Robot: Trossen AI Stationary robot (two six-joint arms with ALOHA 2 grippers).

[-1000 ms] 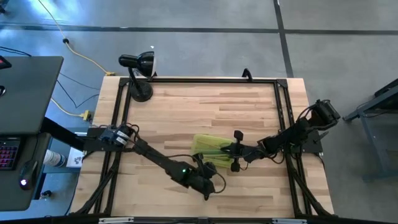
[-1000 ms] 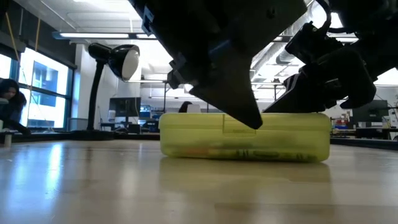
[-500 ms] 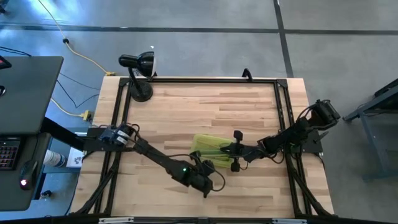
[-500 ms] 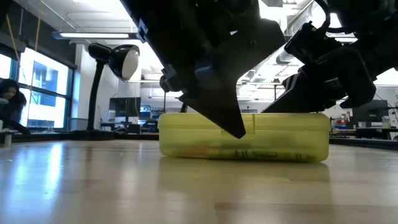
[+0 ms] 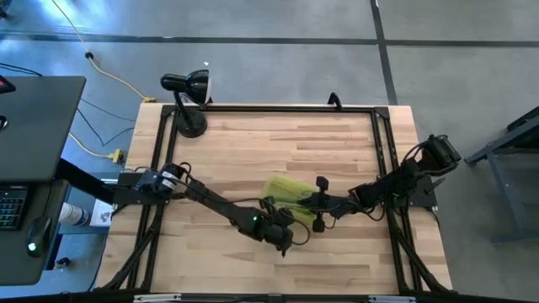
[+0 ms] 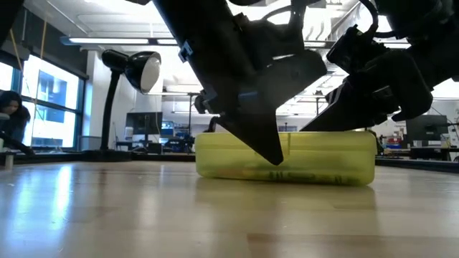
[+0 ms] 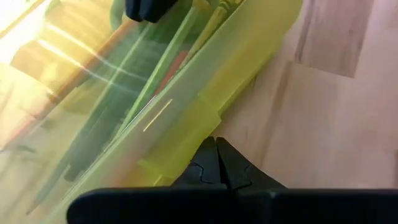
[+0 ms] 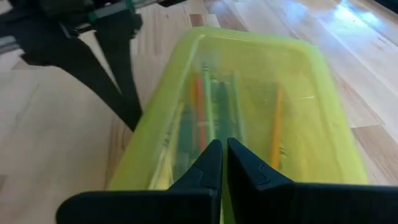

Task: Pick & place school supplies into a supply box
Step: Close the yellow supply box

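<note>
I have the supply box (image 5: 285,192) sitting a little right of the counter's middle, toward its near edge, lid down, with the school supplies (image 8: 202,109) showing through the translucent top as long orange and green shapes lying lengthwise inside. My left gripper (image 5: 285,244) has its jaws closed on nothing, tips right against the near long side of the box by the latch tab; my right gripper (image 5: 319,204) is likewise closed and empty, tips at the box's right end, above the lid. I judge the packing done and only the lid left to press or latch. The risk from here is the box skating: it is light plastic on smooth wood, so a sideways push from the left tips would swing or slide it instead of seating the latch, and a hard press from the right could tip the far edge up. The counter (image 5: 253,143) is pale butcher-block wood in a black frame, with a black desk lamp (image 5: 187,93) at its far left corner. Beyond it the low view shows an open office with ceiling lights, monitors, and a person (image 6: 10,118) at the far left by a window
</note>
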